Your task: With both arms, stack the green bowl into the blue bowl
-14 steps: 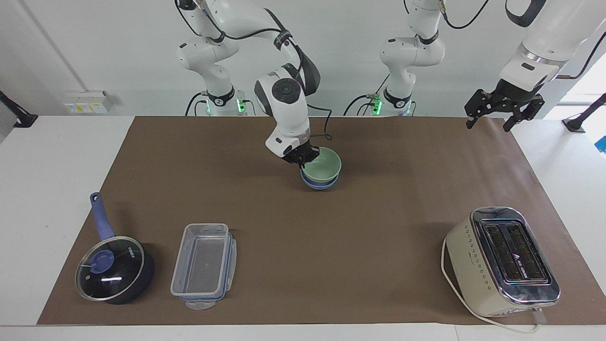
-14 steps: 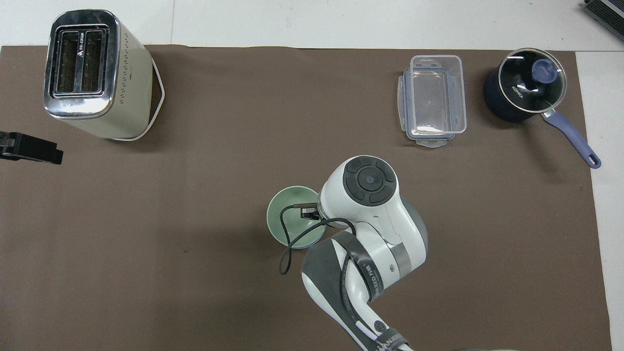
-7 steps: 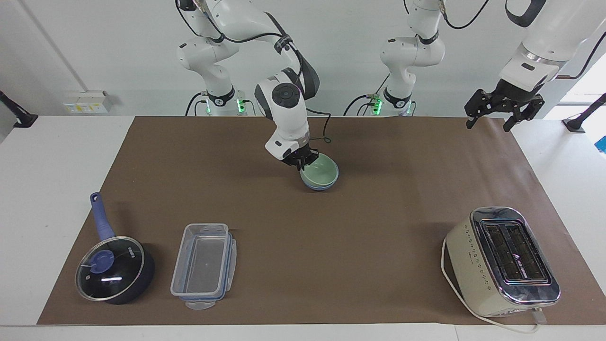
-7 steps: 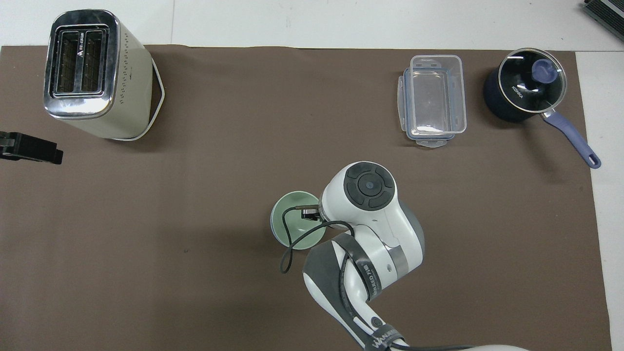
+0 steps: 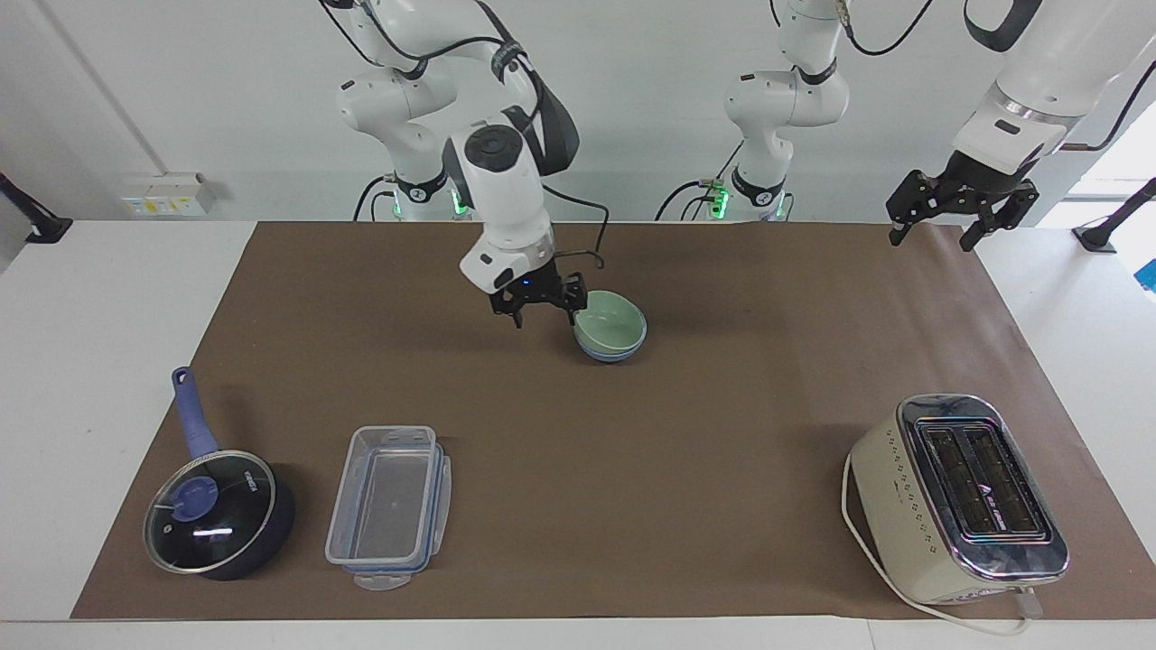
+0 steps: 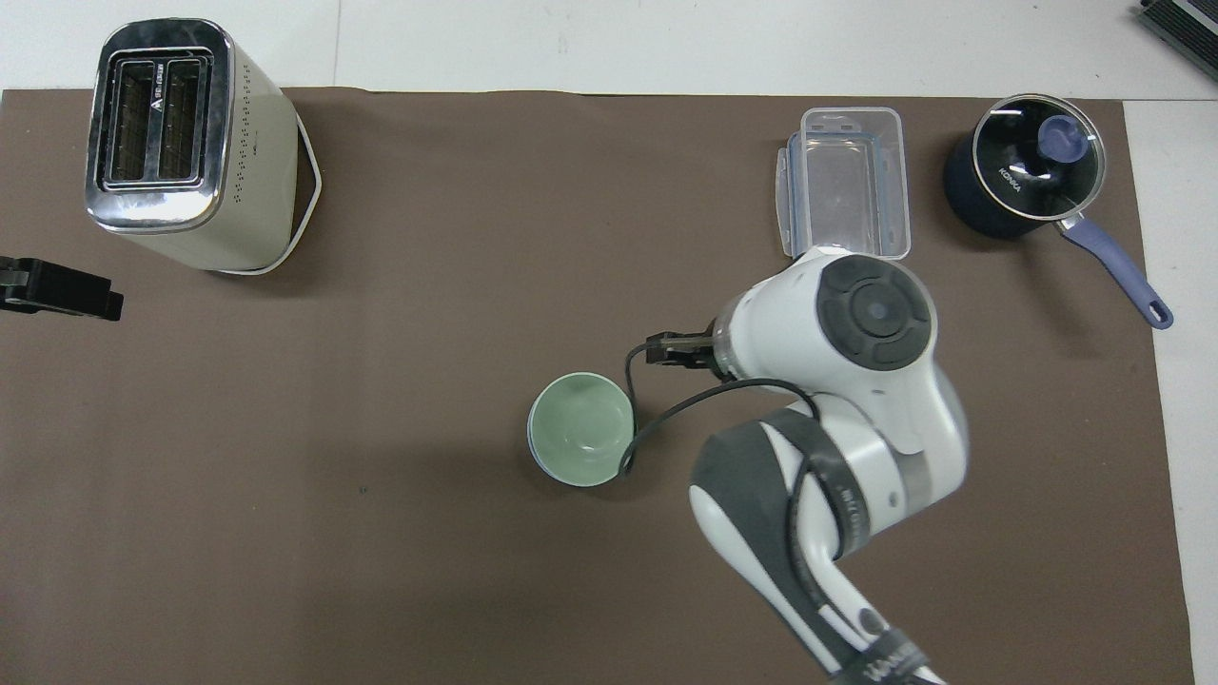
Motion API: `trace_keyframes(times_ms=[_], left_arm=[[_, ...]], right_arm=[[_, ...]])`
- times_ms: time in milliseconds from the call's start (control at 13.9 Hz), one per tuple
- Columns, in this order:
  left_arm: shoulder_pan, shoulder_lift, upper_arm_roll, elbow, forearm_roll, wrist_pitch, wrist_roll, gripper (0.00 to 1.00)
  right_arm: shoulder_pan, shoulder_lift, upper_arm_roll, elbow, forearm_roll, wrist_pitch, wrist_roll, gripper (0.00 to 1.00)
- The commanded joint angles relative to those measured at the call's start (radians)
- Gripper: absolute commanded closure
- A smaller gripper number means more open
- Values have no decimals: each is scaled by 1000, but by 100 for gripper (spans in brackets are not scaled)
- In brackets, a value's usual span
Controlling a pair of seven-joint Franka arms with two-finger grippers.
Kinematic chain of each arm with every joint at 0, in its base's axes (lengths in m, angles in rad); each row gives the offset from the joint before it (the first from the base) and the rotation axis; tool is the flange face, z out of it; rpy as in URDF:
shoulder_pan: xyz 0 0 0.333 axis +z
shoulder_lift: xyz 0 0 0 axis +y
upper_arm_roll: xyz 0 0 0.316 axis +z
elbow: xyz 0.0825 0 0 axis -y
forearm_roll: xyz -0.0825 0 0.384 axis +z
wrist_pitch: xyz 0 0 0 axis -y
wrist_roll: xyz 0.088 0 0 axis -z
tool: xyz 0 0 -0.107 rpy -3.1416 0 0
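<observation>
Green bowl (image 5: 611,327) sits nested inside the blue bowl (image 5: 607,350), mid-surface on the brown mat (image 5: 722,433), only a thin blue band showing under its rim. My right jaws (image 5: 544,311) hang just beside that stack, toward my right arm's end of the surface, spread wide and holding nothing. One fingertip (image 5: 571,316) is close to the green rim, and I can't tell for certain that it is clear of it.

Room around the stack is generous. Bare mat lies on every side of it. The clear lidded container (image 5: 390,507) and the dark lidded saucepan (image 5: 221,510) sit well apart from the bowls, farther from me, toward my right arm's end. The toaster (image 5: 957,496) stands well apart at my left arm's end, also farther from me, close to the mat's edge, its cord looped beside it.

My right arm (image 5: 501,171) comes down from its base, folded at the elbow, wrist pointing steeply down at the mat, cable looping off the wrist. From overhead its big white joint covers a corner of the clear container.

My left arm (image 5: 1039,81) waits, raised high over the mat's corner at its own end. Left jaws (image 5: 935,230) are open, fingers splayed, empty.
</observation>
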Motion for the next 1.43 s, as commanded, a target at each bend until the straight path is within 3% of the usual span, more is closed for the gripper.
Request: trace_keyframes(times_ms=[0,358,645,1075,1290,1362], left_arm=[[12,-20,-8,-17,13,-6,6,0],[10,-20,-8,-17,13,-6,4,0],[10,-20,-8,-17,13,-5,3,0],[10,-20,-8,-17,13,-5,4,0],[9,-20,-8,-17,13,-3,4,0],[7,-20,-8,-17,13,0,4,0]], right_arm=[[-77,-47,5,61,-87,-89,-32,0],[-247,-171,5,110,-79,-294,-89,0],[-338,-225,5,110,-79,-377,-105,0],[-483,-283,4,118,-73,-471,-315,0],[-493,-232,10,309,-70,-628,-325,0],[-491,-210,10,328,-72,-637,-325,0]])
